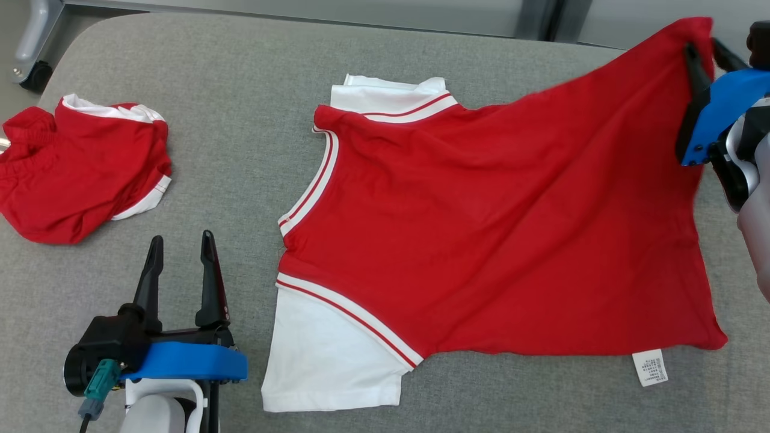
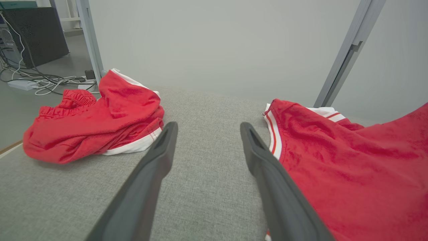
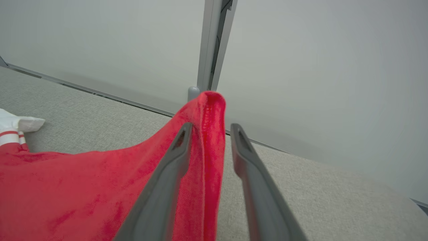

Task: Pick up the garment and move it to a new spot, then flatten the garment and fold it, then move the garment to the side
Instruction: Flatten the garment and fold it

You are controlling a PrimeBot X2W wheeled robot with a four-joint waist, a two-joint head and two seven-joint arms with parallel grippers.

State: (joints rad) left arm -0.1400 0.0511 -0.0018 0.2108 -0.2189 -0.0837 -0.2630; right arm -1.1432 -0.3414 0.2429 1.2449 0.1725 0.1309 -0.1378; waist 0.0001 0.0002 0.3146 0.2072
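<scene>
1. The shirt (image 1: 481,228) lies mostly spread on the worktop (image 1: 228,120), neck toward the left, with the near white sleeve flat and the far one bunched.
2. The right hand (image 3: 210,129) is narrow. The far hem corner (image 3: 210,100) sits between its fingers, raised off the worktop. A gap shows beside one finger as the hand starts to open and release the corner.
3. The left hand (image 1: 181,239) hovers wide and empty beside the near sleeve.
4. The move to a new spot looks done and flattening is under way. Folding and moving the shirt aside remain.
5. Crumpled shorts (image 1: 78,174) lie well apart on the left.
</scene>
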